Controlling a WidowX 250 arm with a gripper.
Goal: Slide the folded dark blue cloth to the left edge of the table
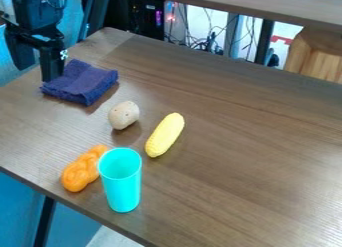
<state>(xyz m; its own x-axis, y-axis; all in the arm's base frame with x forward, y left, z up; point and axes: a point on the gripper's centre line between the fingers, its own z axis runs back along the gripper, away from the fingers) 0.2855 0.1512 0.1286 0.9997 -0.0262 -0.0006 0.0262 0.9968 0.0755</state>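
You had your gripper [36, 74] at the cloth [81, 83], jaws well apart, gripping nothing. In view, the cloth lay up-left of the potato [123, 115], the corn [165, 135] right, the cup [123, 186] and orange toy [81, 171] below.

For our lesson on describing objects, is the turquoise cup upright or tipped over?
Upright: the turquoise cup has its round, open rim at the top and its base down on the table.

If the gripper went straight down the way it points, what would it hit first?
Likely the folded purple cloth: the gripper points down at its edge, though depth is unclear and the tabletop may come first.
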